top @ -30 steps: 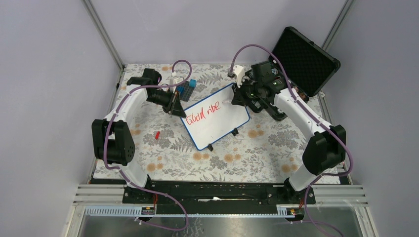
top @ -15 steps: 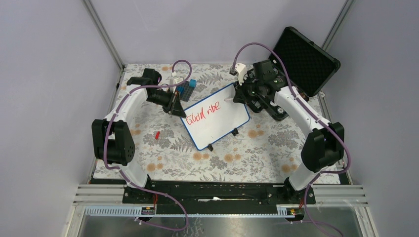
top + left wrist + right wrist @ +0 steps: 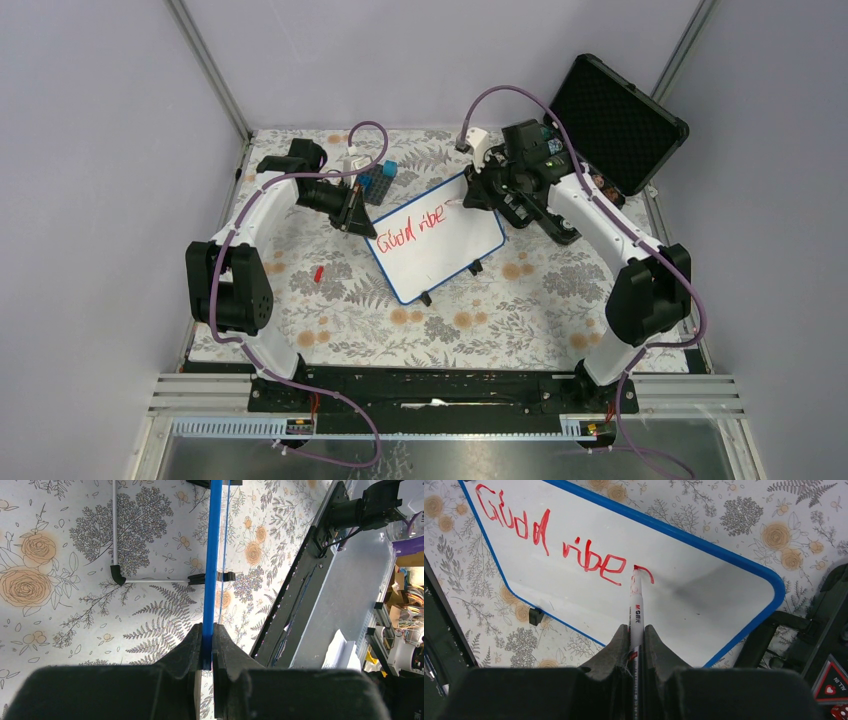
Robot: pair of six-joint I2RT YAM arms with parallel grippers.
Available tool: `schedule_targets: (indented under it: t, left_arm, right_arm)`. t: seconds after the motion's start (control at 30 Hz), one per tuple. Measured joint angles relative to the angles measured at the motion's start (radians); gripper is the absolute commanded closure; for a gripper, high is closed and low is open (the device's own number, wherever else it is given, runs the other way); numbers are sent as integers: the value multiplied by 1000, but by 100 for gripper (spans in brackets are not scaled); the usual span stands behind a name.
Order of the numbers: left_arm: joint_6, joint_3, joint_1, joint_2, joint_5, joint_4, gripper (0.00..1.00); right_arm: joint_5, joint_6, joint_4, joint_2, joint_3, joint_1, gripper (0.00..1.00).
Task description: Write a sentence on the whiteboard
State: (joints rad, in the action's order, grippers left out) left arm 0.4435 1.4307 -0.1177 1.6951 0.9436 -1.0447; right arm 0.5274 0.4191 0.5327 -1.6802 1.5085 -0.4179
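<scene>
The whiteboard [image 3: 445, 250] with a blue rim lies tilted mid-table; it also shows in the right wrist view [image 3: 704, 595]. Red letters [image 3: 408, 232] read roughly "Good vibe" [image 3: 549, 540], with a fresh curved stroke [image 3: 646, 573] after them. My right gripper [image 3: 636, 635] is shut on a white marker [image 3: 635, 610] whose red tip touches the board at that stroke; in the top view the gripper [image 3: 480, 195] is at the board's far edge. My left gripper [image 3: 207, 640] is shut on the board's blue rim [image 3: 214, 555], at its left corner [image 3: 362, 228].
An open black case [image 3: 615, 120] stands at the back right. A dark grey studded plate with blue blocks sits behind the left gripper. A small red marker cap [image 3: 318, 272] lies on the floral cloth to the left. The board's black feet [image 3: 425, 297] stick out at its near edge.
My right gripper has shifted slightly left and back along the board's far edge with the marker, adding a new red stroke after "vibe". The left arm and board have not moved.
</scene>
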Motion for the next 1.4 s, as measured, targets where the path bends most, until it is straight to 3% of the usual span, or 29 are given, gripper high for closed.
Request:
schedule_targets:
  t: [0.47,1.03,1.4]
  left_arm:
    - [0,0,0,0,-2,1,100]
    - [-4,0,0,0,-2,1,100]
    - [-4,0,0,0,-1,0,100]
  right_arm:
    - [-3,10,4,2,-39,-19,100]
    - [-2,37,16,18,-70,45,100]
    - [9,33,17,18,-80,-21,100]
